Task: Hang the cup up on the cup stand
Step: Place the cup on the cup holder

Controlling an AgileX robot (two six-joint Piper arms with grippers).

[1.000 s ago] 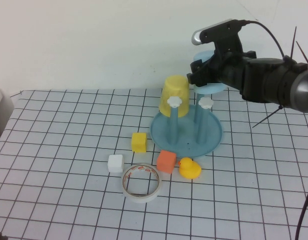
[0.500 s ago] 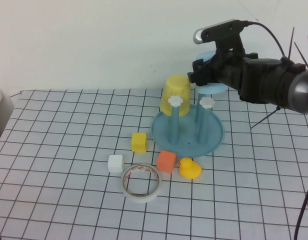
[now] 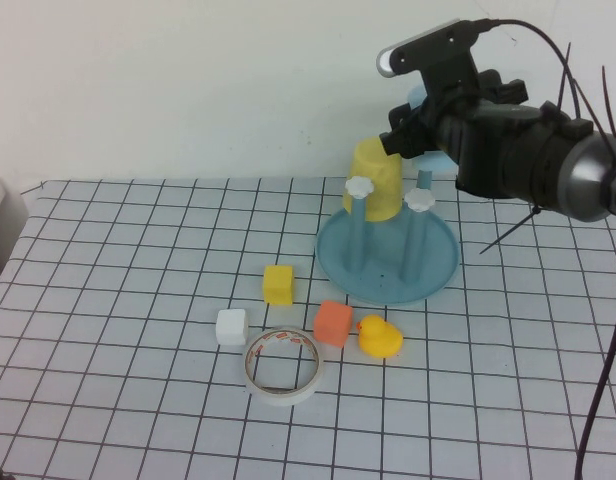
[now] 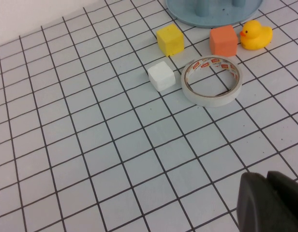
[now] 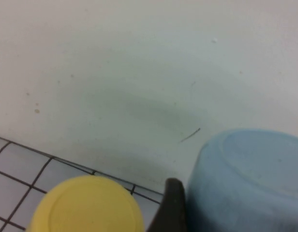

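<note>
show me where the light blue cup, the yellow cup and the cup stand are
light blue cup (image 5: 245,179), right wrist view, its side wall beside the right tool.
yellow cup (image 3: 376,178), high view, its side wall.
cup stand (image 3: 388,282), high view, bare front part of its dish.

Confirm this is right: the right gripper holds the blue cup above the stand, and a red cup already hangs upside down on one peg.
One detail is wrong: the cup already on a peg is yellow, not red, as the high view shows. The rest stands: the right gripper holds the blue cup above the stand. The left gripper is shut, parked over the table away from it.
</note>
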